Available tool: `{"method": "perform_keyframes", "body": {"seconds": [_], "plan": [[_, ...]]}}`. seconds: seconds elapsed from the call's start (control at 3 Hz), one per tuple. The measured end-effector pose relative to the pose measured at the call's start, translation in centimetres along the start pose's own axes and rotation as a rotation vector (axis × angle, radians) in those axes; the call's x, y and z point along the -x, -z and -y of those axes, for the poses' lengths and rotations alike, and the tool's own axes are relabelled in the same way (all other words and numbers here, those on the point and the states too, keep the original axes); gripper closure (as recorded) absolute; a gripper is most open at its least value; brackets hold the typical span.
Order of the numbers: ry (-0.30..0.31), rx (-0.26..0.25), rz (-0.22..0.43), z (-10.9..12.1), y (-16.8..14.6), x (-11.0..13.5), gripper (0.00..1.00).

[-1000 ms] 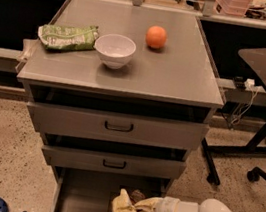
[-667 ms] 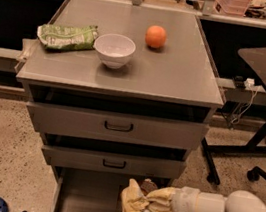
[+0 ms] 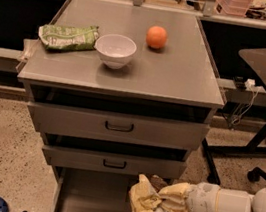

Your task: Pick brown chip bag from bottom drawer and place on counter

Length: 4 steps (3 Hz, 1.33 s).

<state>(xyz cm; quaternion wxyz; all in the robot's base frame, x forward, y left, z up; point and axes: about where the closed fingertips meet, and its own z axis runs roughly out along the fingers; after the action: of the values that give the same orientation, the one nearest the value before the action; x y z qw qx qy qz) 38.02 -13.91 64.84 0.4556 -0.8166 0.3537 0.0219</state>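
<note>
The gripper [image 3: 169, 208] reaches in from 3 o'clock, low in the view, and squeezes the brown chip bag [image 3: 142, 207] tight. The crumpled bag is over the right side of the open bottom drawer [image 3: 89, 199]. On the counter [image 3: 183, 78] sit 3 things: a white bowl [image 3: 115, 50], a green chip bag [image 3: 67, 37] at its 9 o'clock, and an orange [image 3: 156, 37] at its 1 o'clock.

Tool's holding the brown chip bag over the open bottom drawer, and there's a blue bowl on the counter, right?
The bowl on the counter is white, not blue; the camera view shows it. The tool does hold the brown chip bag over the open bottom drawer.
</note>
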Motion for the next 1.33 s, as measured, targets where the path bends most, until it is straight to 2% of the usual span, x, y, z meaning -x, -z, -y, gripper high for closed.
{"method": "perform_keyframes", "body": {"seconds": [0.67, 1.0, 1.33], "plan": [[0.194, 0.061, -0.094, 10.5, 5.8, 3.4, 1.0], [0.322, 0.042, -0.152, 18.7, 9.5, 4.8, 1.0], [0.323, 0.042, -0.153, 18.7, 9.5, 4.8, 1.0]]}}
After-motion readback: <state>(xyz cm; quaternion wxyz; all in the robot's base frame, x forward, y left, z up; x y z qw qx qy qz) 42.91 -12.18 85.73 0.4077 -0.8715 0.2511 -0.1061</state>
